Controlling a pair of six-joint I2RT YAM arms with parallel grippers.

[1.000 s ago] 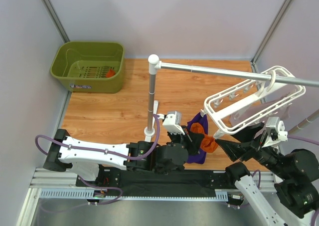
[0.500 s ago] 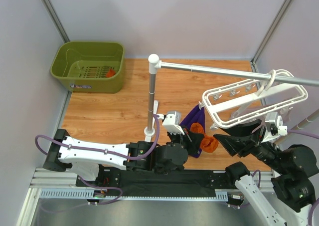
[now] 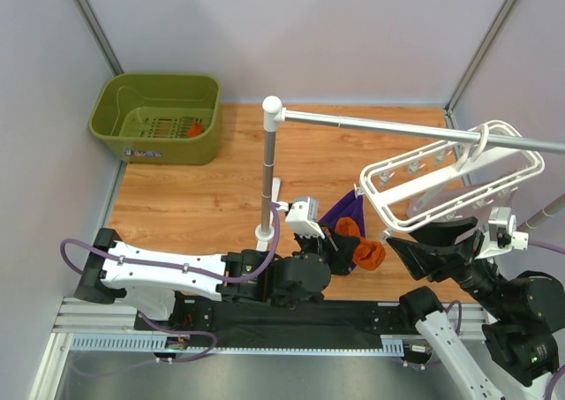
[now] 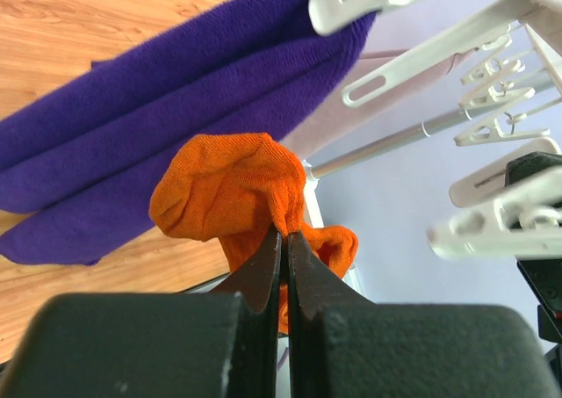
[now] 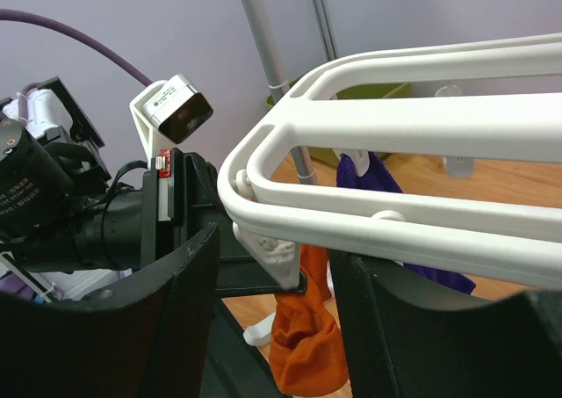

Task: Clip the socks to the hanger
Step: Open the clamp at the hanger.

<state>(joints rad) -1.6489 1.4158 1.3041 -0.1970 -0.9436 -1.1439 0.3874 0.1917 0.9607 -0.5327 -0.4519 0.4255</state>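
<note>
- Left gripper (image 4: 283,238): lower centre of the left wrist view; jaws pressed together on a fold of the orange sock (image 4: 230,187).
- Orange sock: held off the table (image 3: 194,197), just right of centre in the top view, touching the purple cloth (image 4: 176,126). No clip is seen to be closed on it.
- Purple cloth: hung from a corner clip of the hanger (image 3: 450,184).
- Hanger: white frame, tilted, hooked over the silver rail (image 3: 397,128) at right.
- Right gripper (image 5: 277,249): below the hanger's near corner; jaws apart, one clip (image 5: 272,253) seen between them with a gap on either side.
- Second orange sock (image 3: 196,129): in the green basket (image 3: 159,144), upper left.
</note>
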